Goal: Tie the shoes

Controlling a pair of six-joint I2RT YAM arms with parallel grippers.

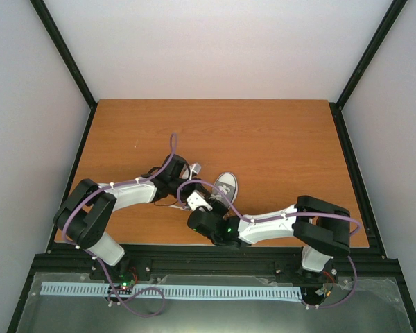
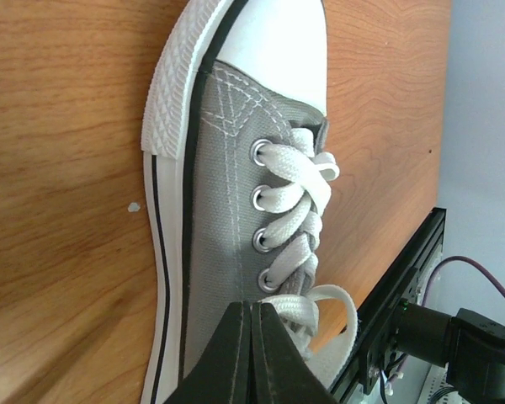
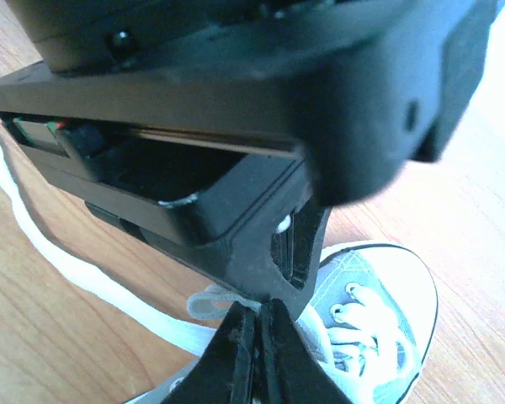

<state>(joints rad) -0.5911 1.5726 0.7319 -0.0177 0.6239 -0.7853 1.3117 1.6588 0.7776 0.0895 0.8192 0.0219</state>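
Sneaker [image 2: 227,219] heel cut off at the lower edge; overhead, right arm [image 1: 270,225] covers its rear (only toe shows).

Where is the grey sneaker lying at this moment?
Top view: the sneaker lies on the table near its front-middle edge, beside the left fingers and right fingers.

I see a grey canvas sneaker [image 2: 227,210], white toe cap [image 2: 278,50], white laces [image 2: 299,181] untied, at my left pincer's [image 2: 251,316] tips, toe pointing away.

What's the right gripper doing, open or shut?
Shut: on the right gripper the fingertips meet, no gap, near the sneaker; whether lace is pinched, cannot tell.
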